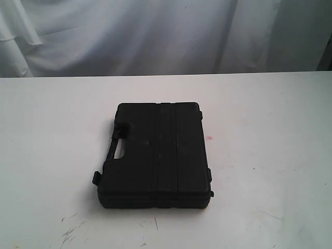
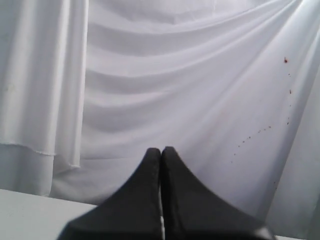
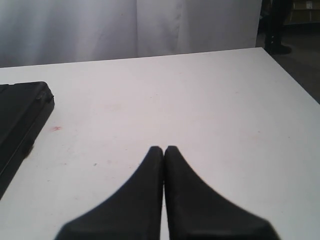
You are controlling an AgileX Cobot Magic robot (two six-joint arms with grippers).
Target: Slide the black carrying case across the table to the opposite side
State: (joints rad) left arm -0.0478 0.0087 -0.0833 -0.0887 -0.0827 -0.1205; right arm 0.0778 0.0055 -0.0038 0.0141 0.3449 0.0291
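Observation:
The black case (image 1: 155, 154) lies flat near the middle of the white table (image 1: 270, 155), its handle cut-out on the left edge and ribs running along the lid. Neither arm shows in the exterior view. My left gripper (image 2: 161, 150) is shut with nothing in it and faces the white curtain; the case is out of its view. My right gripper (image 3: 164, 149) is shut and empty above bare tabletop (image 3: 200, 100), well apart from the case's corner (image 3: 20, 117).
A white curtain (image 1: 129, 36) hangs behind the table's far edge. A small red spot (image 1: 209, 138) lies just right of the case. Dark scratches (image 1: 70, 231) mark the near left tabletop. The table's right edge (image 3: 295, 85) drops to a dark floor.

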